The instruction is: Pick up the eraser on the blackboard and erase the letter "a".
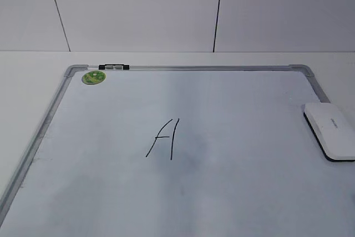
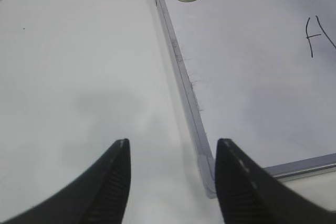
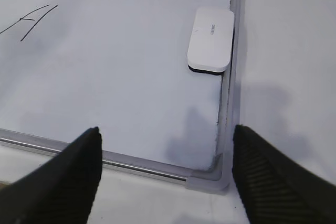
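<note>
Lying flat on a plain white surface (image 1: 33,62), the blackboard (image 1: 233,192) fills most of the exterior view, its silver-grey frame running along the far edge and down the left side. Behind it stands a pale wall (image 1: 138,9) crossed by two dark seams. A round green sticker (image 1: 93,77) sits in the far left corner of the board, with a small black-and-white clip (image 1: 113,67) on the frame just beside it. Near the middle there's an angular marker letter (image 1: 163,139), drawn in thin black strokes; no rounder, lowercase one can be made out in any view. Over at the right edge lies the eraser (image 1: 331,130), white on top, dark underneath, resting on the board against the frame.

No arm appears in the exterior view; the wrist cameras supply those. The left hand (image 2: 173,182) hangs over the bare surface at the board's near left corner, fingers spread wide, holding nothing. The right hand (image 3: 165,174) hovers above the near right corner, also spread wide and empty, the eraser well beyond it along the right-hand frame, its grey lettering faintly visible.
</note>
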Tool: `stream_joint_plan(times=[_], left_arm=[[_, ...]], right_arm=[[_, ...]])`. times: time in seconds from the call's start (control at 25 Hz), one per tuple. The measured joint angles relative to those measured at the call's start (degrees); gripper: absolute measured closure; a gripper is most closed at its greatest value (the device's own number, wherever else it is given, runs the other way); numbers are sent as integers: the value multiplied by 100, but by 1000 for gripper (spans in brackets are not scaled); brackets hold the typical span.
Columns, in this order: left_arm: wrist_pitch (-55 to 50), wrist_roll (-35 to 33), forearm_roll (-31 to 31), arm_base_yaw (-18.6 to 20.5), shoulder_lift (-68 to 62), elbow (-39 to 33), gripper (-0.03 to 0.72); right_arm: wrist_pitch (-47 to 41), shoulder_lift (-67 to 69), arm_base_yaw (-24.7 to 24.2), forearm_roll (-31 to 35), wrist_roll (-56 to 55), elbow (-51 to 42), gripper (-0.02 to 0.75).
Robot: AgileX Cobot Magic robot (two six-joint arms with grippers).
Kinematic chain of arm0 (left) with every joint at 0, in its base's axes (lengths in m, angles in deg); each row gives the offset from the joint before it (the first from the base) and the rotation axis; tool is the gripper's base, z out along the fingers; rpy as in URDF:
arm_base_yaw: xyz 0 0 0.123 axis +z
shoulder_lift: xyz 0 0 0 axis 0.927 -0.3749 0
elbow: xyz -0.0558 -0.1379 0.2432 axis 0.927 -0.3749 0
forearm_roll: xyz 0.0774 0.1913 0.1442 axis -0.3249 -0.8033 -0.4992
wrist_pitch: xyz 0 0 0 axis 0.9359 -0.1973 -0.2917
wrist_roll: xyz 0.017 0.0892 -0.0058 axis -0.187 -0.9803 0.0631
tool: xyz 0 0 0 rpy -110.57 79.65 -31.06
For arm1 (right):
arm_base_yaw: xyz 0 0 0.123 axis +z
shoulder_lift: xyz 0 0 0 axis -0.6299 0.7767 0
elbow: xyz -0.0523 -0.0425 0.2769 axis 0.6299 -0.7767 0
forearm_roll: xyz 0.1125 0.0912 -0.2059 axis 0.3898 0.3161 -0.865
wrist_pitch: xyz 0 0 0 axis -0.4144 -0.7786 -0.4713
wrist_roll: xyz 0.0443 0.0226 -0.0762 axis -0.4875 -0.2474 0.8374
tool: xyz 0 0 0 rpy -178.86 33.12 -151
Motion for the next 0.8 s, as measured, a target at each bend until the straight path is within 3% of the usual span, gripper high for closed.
stream_joint_plan(times=[0.52,0.8], left_arm=[[0,9,0,0,0,0,368],[0,9,0,225,0,0,410]], right_arm=[[10,0,0,0,10,0,146],[10,0,0,0,10,0,157]])
